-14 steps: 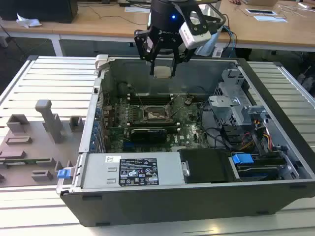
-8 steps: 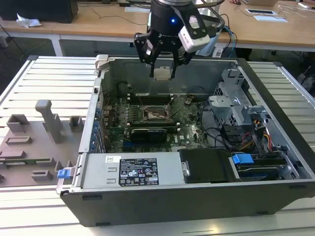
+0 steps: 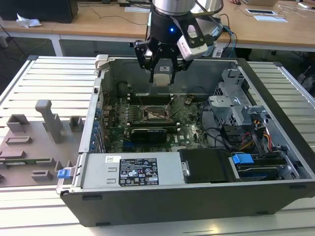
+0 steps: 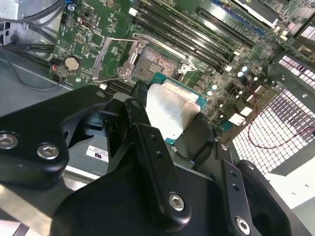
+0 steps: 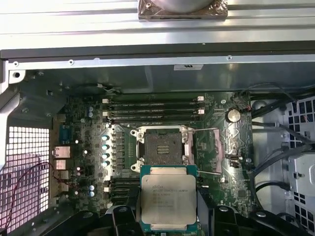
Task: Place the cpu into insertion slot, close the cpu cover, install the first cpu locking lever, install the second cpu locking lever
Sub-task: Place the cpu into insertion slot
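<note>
Open computer case (image 3: 172,206); fingers (image 4: 140,118) grip one cpu (image 5: 168,199)

The open computer case (image 3: 172,209) lies on its side on a slatted aluminium table (image 3: 49,78), under the gripper (image 3: 163,78). On the green motherboard (image 5: 83,128) below the gripper are four long black memory slots (image 5: 155,109), a coin cell battery (image 5: 233,115) and a black expansion card (image 3: 147,133). To the exterior view's right of the gripper stand a grey drive cage (image 3: 236,105) and a blue-tabbed caddy (image 3: 242,159). A labelled power supply (image 3: 130,169) lies along the case's near wall, lower than the gripper. Grey fixture blocks (image 3: 49,120) stand well to the exterior view's left of the gripper, outside the case. Wooden desks (image 3: 98,22) stand behind it.
</note>
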`<state>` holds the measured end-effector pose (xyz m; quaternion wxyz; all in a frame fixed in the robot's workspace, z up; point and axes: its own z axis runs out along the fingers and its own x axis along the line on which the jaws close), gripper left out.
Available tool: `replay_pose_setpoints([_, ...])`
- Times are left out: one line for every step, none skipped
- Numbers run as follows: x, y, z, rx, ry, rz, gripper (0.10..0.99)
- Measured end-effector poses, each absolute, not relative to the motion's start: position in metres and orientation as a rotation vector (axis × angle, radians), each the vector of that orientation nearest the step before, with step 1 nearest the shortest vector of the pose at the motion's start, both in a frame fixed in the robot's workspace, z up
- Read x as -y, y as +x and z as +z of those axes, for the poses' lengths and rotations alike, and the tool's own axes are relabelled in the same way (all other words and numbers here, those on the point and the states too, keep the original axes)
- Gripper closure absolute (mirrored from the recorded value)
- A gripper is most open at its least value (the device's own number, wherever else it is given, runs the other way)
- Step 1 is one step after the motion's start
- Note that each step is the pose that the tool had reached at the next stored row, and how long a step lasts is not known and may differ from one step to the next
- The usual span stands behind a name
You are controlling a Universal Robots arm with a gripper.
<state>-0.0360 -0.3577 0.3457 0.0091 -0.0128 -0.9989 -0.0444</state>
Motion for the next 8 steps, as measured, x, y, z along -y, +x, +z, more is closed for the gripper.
replay_pose_setpoints([0.356,-0.036,0.345,3.12,-0.04,-0.139,0.545])
replay_pose_setpoints([0.353,-0.036,0.344,3.12,-0.04,-0.139,0.545])
replay_pose_setpoints([0.347,-0.036,0.344,3.12,-0.04,-0.139,0.545])
replay_pose_setpoints([0.342,-0.036,0.343,3.12,-0.04,-0.139,0.545])
replay_pose_setpoints([0.34,-0.037,0.343,3.12,-0.04,-0.139,0.545])
replay_pose_setpoints([0.339,-0.037,0.342,3.12,-0.04,-0.139,0.545])
replay_pose_setpoints([0.338,-0.038,0.342,3.12,-0.04,-0.139,0.545])
replay_pose_setpoints([0.337,-0.038,0.341,3.12,-0.04,-0.139,0.545])
